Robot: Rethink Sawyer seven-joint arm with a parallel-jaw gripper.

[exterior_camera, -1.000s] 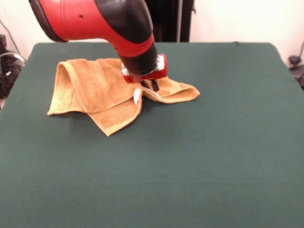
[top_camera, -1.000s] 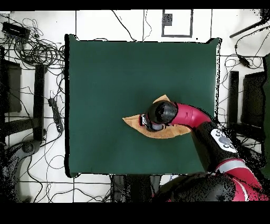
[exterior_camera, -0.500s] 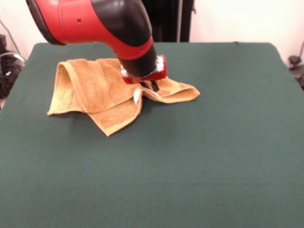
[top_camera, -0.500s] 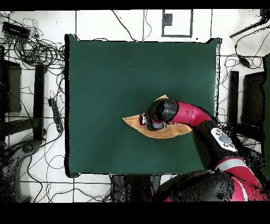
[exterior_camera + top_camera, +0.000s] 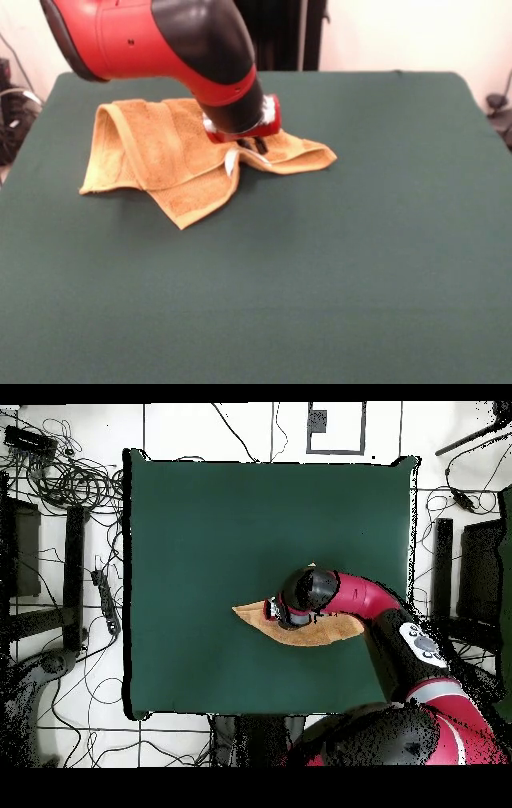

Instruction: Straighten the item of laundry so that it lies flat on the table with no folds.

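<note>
Front view, left to right.

Cables (image 5: 11,112): dark tangle off the left table edge, on the floor.

Table (image 5: 336,272): green cloth. Bare over the whole near half and the right side.

Towel (image 5: 152,156): mustard terry, lying crumpled in the far left quarter of the table. Its left end stands up in a rounded fold. A corner with the border band points toward the near side. A narrow folded flap runs out to the right and ends in a point. A white tag (image 5: 230,163) shows at the middle fold, just below the gripper.

Arm (image 5: 160,40): red and black. It enters from the upper left and bends down over the towel's middle, hiding the cloth behind it.

Gripper (image 5: 256,146): red housing with dark fingers (image 5: 261,145) below it. The tips reach the towel at the crease where the right flap begins, just right of the tag. They stand close together; whether cloth is pinched between them cannot be told.

Dark stand (image 5: 284,32): behind the far table edge, right of the arm.

Overhead view, left to right.

Cables (image 5: 70,479): on the tiled floor left of the table.

Towel (image 5: 255,616): a pointed end shows left of the wrist. The rest lies under the arm, toward the base side of the table.
</note>
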